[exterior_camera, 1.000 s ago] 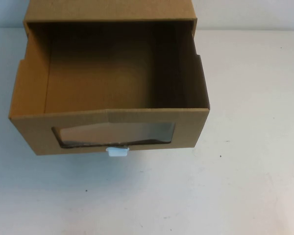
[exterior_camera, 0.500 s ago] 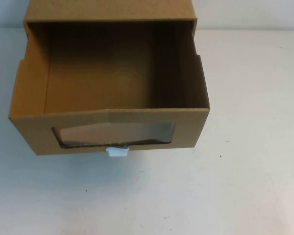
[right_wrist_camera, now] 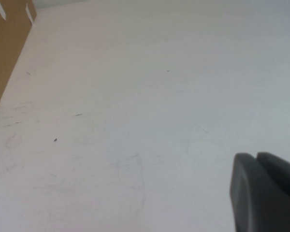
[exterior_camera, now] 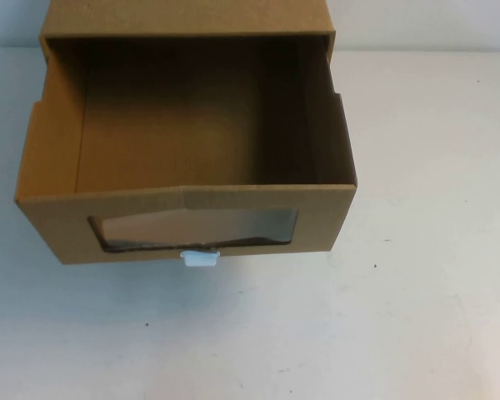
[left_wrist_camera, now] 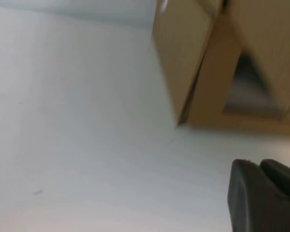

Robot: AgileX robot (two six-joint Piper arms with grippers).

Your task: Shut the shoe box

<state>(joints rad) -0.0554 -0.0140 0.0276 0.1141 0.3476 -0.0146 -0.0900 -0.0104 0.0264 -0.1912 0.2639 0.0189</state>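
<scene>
Nothing moved; shoe box (exterior_camera: 183,150) open, left gripper (left_wrist_camera: 263,195), right gripper (right_wrist_camera: 263,191) cropped.

Very little of the robot's body shows. No arm or gripper appears in the high view.

In the left wrist view, the left gripper (left_wrist_camera: 263,198) shows only as a dark, matte, charcoal-black block with rounded upper corners. A shallow groove splits its top into two lobes. Its surface is smooth, plain plastic by the look of it, with no visible screws, cables or markings.

In the right wrist view, the right gripper (right_wrist_camera: 263,191) looks much the same: a dark grey-black, rounded block, split by a similar groove into a nearer lobe and a slightly lighter farther one.
</scene>
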